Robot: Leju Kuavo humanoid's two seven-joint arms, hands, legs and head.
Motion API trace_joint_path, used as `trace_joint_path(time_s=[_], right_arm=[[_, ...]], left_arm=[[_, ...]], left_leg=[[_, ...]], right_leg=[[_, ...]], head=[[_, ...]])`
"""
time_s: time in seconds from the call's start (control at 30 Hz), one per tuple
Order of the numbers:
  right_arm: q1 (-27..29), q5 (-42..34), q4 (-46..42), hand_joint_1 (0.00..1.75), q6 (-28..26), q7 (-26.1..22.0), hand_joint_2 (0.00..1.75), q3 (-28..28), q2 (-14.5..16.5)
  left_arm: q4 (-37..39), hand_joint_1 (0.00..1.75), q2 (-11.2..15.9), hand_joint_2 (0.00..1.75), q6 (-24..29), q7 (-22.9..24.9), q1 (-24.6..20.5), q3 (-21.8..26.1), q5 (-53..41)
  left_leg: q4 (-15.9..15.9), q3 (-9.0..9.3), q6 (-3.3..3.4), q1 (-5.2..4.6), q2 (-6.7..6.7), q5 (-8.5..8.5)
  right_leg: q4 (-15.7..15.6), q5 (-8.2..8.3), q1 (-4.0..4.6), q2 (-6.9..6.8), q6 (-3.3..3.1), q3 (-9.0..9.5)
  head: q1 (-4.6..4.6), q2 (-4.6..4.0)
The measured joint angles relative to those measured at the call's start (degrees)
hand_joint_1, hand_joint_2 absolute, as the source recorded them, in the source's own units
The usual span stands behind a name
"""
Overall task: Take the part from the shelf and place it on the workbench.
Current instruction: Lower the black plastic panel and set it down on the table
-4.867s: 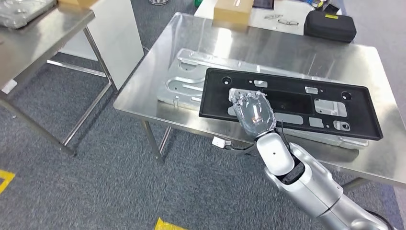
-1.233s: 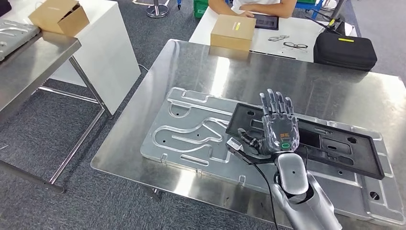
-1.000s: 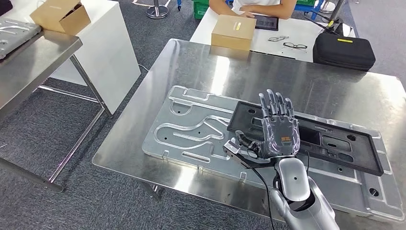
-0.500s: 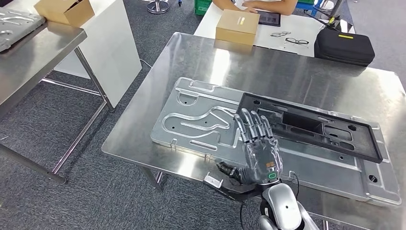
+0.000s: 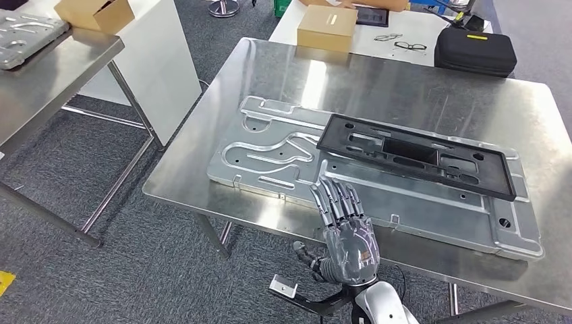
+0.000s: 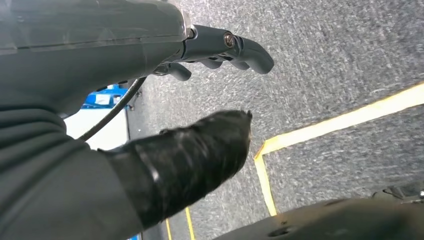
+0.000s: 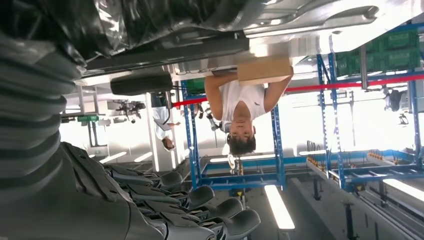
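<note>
My right hand (image 5: 349,241) hovers with fingers spread, grasping nothing, near the black part (image 5: 415,156) on the tabletop (image 5: 432,94); my left hand (image 6: 150,100) hangs released over carpet, no writing legible.

I can't read any text, number or brand anywhere here. The cardboard box (image 5: 328,27) at the far edge of the workbench (image 5: 405,88) carries a small pale label, and the black case (image 5: 475,52) beside it has a yellow tag on its lid, but both are too small for me to make out.
</note>
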Motion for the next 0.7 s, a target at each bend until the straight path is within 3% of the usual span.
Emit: trace_joint_path(time_s=[0.07,0.17,0.23,0.3,0.33,0.37,0.4,0.43,0.47,0.53,0.57,0.63,0.7], right_arm=[[0.2,0.0,0.0,0.00,-0.1,-0.3,1.75,0.1,0.0],[0.5,0.0,0.3,0.00,-0.1,-0.5,1.75,0.2,0.0],[0.7,0.0,0.6,0.00,0.0,-0.6,1.75,0.3,0.0],[0.9,-0.1,1.2,0.00,0.4,-0.6,1.75,0.3,0.0],[1.0,-0.3,1.5,0.00,0.8,-0.6,1.75,0.4,0.0],[1.1,-0.5,2.0,0.00,1.3,-0.7,1.75,0.5,0.0],[1.2,-0.7,2.4,0.00,1.7,-0.7,1.75,0.7,0.0],[1.2,-1.0,2.8,0.00,2.0,-0.8,1.75,0.8,0.0],[1.2,-1.2,3.2,0.00,2.2,-0.8,1.75,0.9,0.0],[1.1,-1.5,3.9,0.00,2.5,-0.9,1.75,1.2,0.1],[1.0,-2.0,4.2,0.00,2.7,-0.9,1.75,1.4,0.1],[0.9,-3.3,5.3,0.00,3.6,-1.0,1.75,1.7,0.3],[0.9,-4.4,6.5,0.00,4.5,-1.1,1.75,2.2,0.6]], left_arm=[[0.0,0.00,0.0,1.75,0.4,0.1,-0.1,0.0,-0.5],[0.0,0.00,0.0,1.75,0.9,0.5,-0.1,0.0,-1.1],[0.0,0.00,0.0,1.75,1.0,0.6,-0.2,0.0,-1.1],[0.0,0.00,0.1,1.75,1.0,0.5,-0.3,0.0,-1.1],[0.0,0.00,0.1,1.75,1.0,0.3,-0.3,0.0,-1.1],[0.0,0.00,0.1,1.75,1.1,0.1,-0.3,0.0,-1.0],[0.0,0.00,0.1,1.75,1.1,-0.2,-0.3,0.0,-1.0],[0.0,0.00,0.1,1.75,1.2,-0.5,-0.3,0.0,-0.9],[0.0,0.00,0.1,1.75,1.3,-0.7,-0.3,0.0,-0.9],[0.0,0.00,0.1,1.75,1.5,-1.0,-0.4,0.0,-0.8],[0.0,0.00,0.1,1.75,1.8,-1.3,-0.4,0.0,-0.7],[0.0,0.00,0.1,1.75,2.8,-2.6,-0.5,0.2,0.0],[0.0,0.00,0.1,1.75,3.5,-3.9,-0.5,0.4,0.7]], left_leg=[[-3.9,1.98,0.37,-0.25,-0.10,-0.63],[-4.5,1.48,1.38,-0.10,0.15,0.35],[-4.8,0.67,2.12,0.19,0.47,1.56],[-4.7,-0.75,2.44,0.17,0.58,2.71],[-4.7,-1.57,2.46,0.17,0.62,3.26],[-4.5,-2.39,2.41,0.17,0.66,3.79],[-4.4,-3.16,2.33,0.18,0.68,4.25],[-4.2,-3.88,2.21,0.18,0.67,4.66],[-4.0,-4.48,2.04,0.19,0.64,5.01],[-3.7,-5.24,1.44,0.06,0.56,5.76],[-3.8,-5.38,1.06,0.04,0.55,6.17],[-4.1,-5.47,0.17,0.08,0.55,6.97],[-3.0,-6.10,-0.45,0.20,0.41,5.53]], right_leg=[[0.5,0.58,0.09,-0.02,0.62,-0.65],[0.8,0.89,0.00,0.13,1.57,-1.01],[3.9,-2.66,-0.21,0.33,2.16,-2.23],[10.7,-8.07,-0.52,0.38,2.70,-4.09],[13.7,-9.42,-0.68,0.37,2.90,-4.56],[15.4,-9.53,-0.81,0.37,3.02,-4.33],[15.0,-8.43,-0.92,0.36,3.06,-3.16],[12.8,-6.84,-1.01,0.36,3.01,-1.00],[9.1,-5.75,-1.06,0.35,2.86,1.82],[1.7,-5.54,-0.82,0.39,2.41,6.70],[-0.4,-5.94,-0.62,0.42,2.15,7.81],[-1.4,-5.57,-0.45,0.44,1.44,7.67],[-1.9,-4.49,-0.62,0.24,0.48,6.94]], head=[[0.01,0.00],[0.03,0.00],[0.04,0.00],[0.05,0.00],[0.05,0.00],[0.05,0.00],[0.05,0.00],[0.05,0.00],[0.05,0.00],[0.04,0.00],[0.03,0.00],[0.02,0.00],[0.02,0.00]])
